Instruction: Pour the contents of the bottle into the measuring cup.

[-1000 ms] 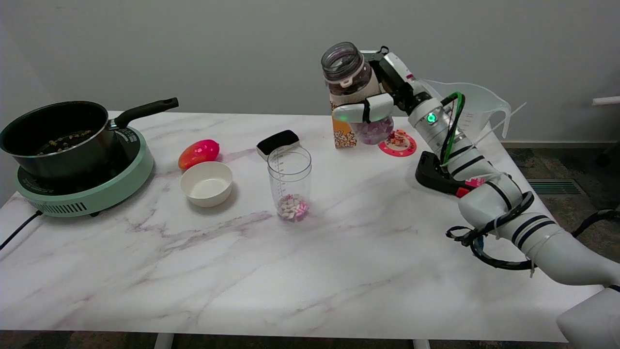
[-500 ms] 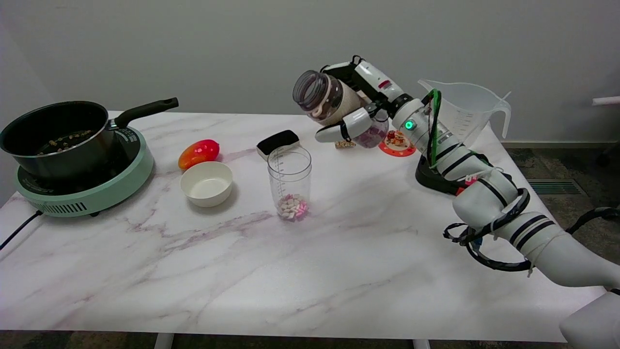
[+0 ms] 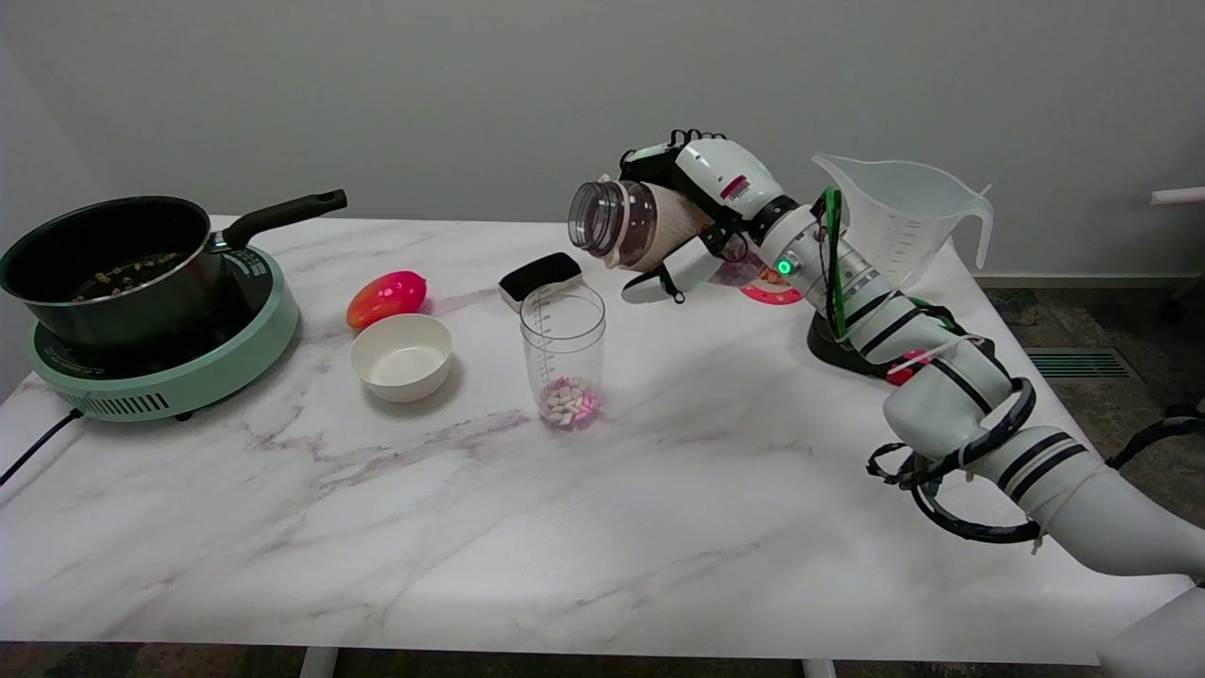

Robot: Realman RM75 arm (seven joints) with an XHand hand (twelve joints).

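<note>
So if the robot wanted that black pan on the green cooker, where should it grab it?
Probably by the long black handle of the pan. It sticks out toward the table's middle, clear of the cooker, so a hand could close around it from above or the side.

I see a plain grey wall (image 3: 377,94) behind my white marble table (image 3: 471,527); dark carpeted floor (image 3: 1083,320) shows at three o'clock.
</note>
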